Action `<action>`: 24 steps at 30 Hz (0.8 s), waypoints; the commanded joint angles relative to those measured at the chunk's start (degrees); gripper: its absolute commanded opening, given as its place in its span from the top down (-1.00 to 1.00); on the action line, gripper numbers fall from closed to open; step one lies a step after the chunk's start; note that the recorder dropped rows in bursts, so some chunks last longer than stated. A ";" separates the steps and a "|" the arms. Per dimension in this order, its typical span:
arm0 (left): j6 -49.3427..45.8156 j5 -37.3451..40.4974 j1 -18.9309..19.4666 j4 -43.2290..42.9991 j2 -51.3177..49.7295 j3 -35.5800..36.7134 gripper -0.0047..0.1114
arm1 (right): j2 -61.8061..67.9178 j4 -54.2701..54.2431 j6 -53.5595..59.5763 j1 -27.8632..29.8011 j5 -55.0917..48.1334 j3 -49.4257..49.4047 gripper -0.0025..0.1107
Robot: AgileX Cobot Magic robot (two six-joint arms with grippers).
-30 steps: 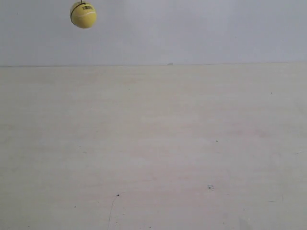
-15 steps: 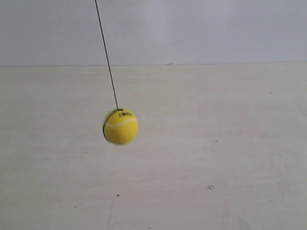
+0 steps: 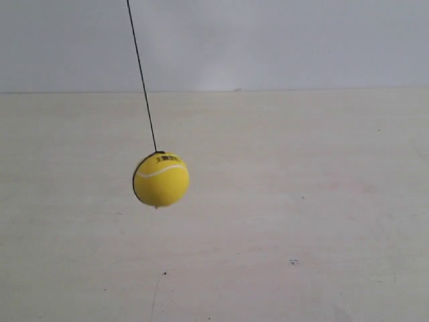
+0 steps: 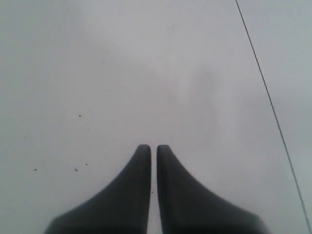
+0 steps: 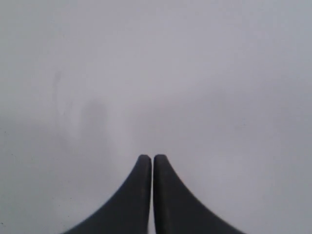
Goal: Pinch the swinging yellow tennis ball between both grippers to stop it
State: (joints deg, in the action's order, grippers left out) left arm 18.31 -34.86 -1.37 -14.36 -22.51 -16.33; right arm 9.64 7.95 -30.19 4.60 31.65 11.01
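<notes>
The yellow tennis ball (image 3: 161, 179) hangs on a thin black string (image 3: 141, 77) above the pale table, left of the middle of the exterior view, with its white seam and a small black mark on top. Neither gripper shows in the exterior view. In the left wrist view my left gripper (image 4: 153, 147) is shut, with only a hairline gap between its black fingers; the string (image 4: 271, 108) crosses that view as a thin dark line, and the ball is out of that view. My right gripper (image 5: 153, 157) is shut too, over bare grey surface.
The pale wooden table (image 3: 301, 215) fills most of the exterior view, with a grey wall (image 3: 281, 40) behind it. A few small dark specks (image 3: 293, 262) mark the tabletop.
The ball came down from the top left of the exterior view to mid height, then drifted slightly left over the last half second.
</notes>
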 commanded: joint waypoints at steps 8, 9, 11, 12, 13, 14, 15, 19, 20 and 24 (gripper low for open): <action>9.10 6.40 0.15 -17.79 -30.64 -14.79 0.84 | 30.66 6.70 -0.39 -0.16 -7.29 9.14 0.96; 9.65 6.40 0.15 -19.43 -33.19 -14.79 0.84 | 34.16 8.88 -1.01 -0.16 -7.15 9.04 0.96; 11.42 6.53 0.15 -23.46 -36.50 -14.79 0.84 | 39.42 14.03 -2.67 -0.44 -6.30 9.04 0.96; 12.53 6.33 0.15 -26.26 -38.18 -14.79 0.84 | 42.31 17.37 -2.96 -0.97 -5.27 9.04 0.96; 13.77 6.06 0.15 -28.42 -39.42 -14.79 0.84 | 45.23 20.07 -3.72 -1.76 -4.13 9.04 0.96; 16.13 3.84 0.15 -32.50 -42.23 -14.79 0.84 | 50.81 26.15 -6.20 -3.78 0.21 9.04 0.96; 17.04 2.35 0.15 -34.07 -43.48 -14.79 0.84 | 53.00 29.05 -6.80 -4.73 2.48 9.04 0.96; 20.89 -2.35 0.15 -43.06 -47.84 -14.79 0.84 | 64.52 35.83 -3.67 -10.56 14.70 9.04 0.96; 22.79 -3.47 0.15 -45.73 -49.01 -14.79 0.84 | 67.84 35.83 -1.90 -12.33 17.18 9.04 0.96; 27.82 -6.37 0.15 -52.81 -51.59 -14.79 0.84 | 74.46 37.14 -0.47 -13.87 21.38 9.15 0.96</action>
State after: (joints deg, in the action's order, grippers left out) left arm 42.77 -38.51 -1.37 -63.52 -72.93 -30.82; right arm 81.64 43.92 -31.67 -8.79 49.78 19.96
